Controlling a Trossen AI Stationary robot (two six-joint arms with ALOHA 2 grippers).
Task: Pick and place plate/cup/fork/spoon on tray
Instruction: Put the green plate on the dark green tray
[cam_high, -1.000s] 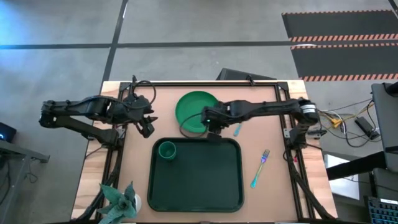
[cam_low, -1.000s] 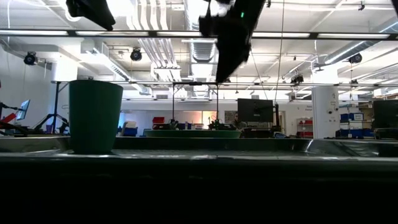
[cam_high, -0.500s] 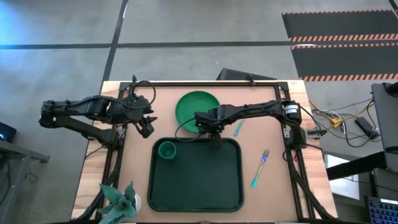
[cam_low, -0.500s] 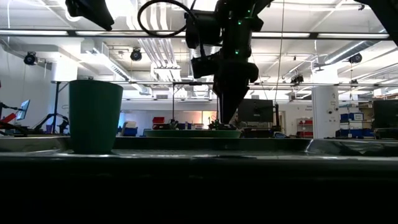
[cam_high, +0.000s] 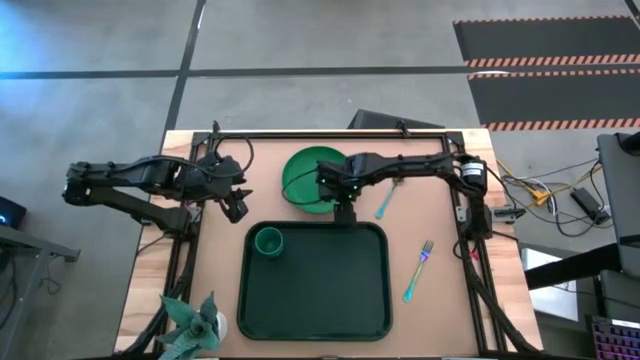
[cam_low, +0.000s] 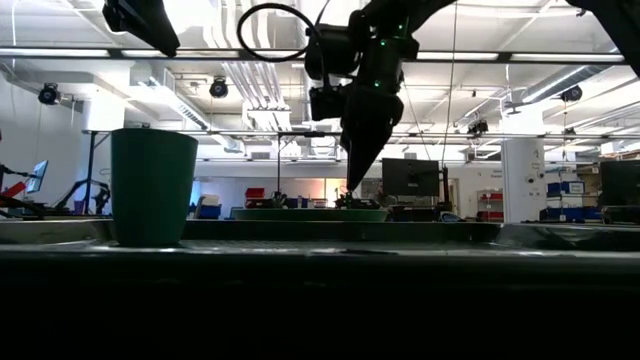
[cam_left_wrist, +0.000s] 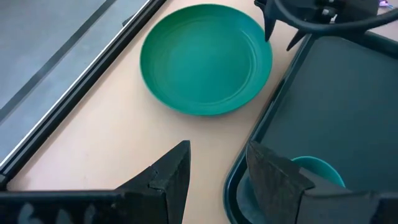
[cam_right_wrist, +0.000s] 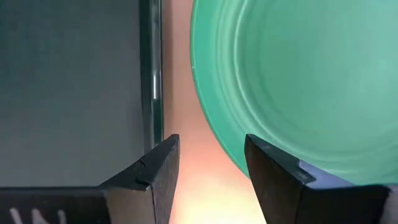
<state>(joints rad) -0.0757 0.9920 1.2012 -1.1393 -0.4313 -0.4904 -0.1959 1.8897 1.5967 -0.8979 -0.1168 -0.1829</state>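
Right gripper (cam_high: 343, 210) hovers at plate (cam_high: 308, 176) near rim, jaws spread, empty, one finger over rim, other over table gap beside tray (cam_high: 320, 300). Plate on table, far of tray, touching nothing. Left gripper (cam_high: 236, 208) waits left, jaws spread.

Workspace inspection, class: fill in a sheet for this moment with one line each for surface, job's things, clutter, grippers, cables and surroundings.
Surface: tan table top in a black frame.
Job's things: cup upright inside the tray; plate on the table beyond the tray; spoon and fork on the table beside the tray.
Clutter: potted plant at the near left corner.
Grippers: right gripper open, at the plate's near rim; left gripper open, waiting left of the tray.
Cables: a black loop on the right arm; loose wires beyond the table.
Surroundings: grey floor, striped mat.
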